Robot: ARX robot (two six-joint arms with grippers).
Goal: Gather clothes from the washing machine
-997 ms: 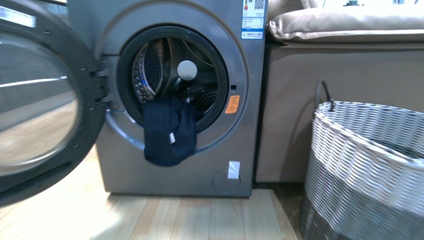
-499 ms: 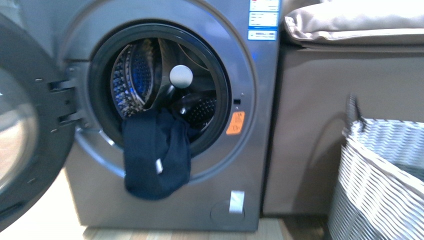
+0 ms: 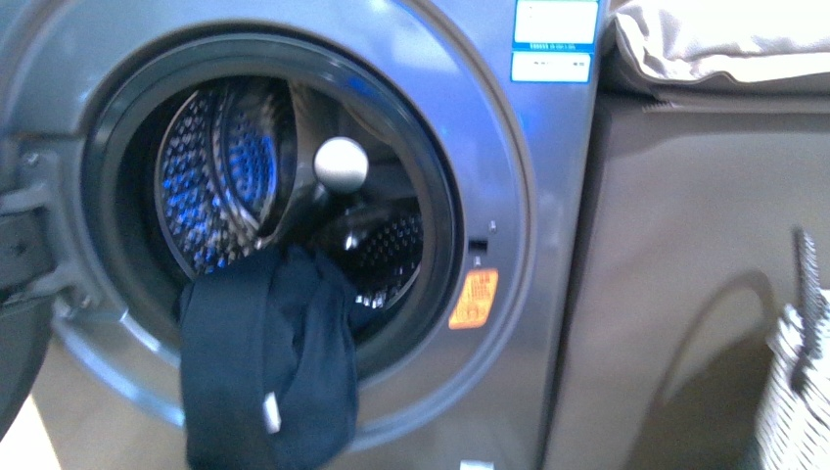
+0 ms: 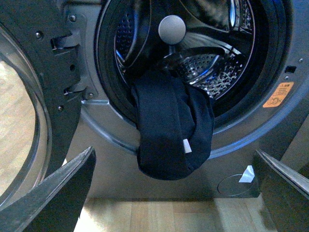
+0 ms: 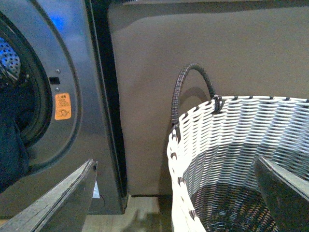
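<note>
The navy garment hangs out of the front-loading washing machine, draped over the porthole's lower rim with its white tag showing. The left tool is released, fingers spread wide, facing the garment without touching it. The right tool, likewise released, faces a woven laundry basket. Inside the drum sits what seems a grey ball.
</note>
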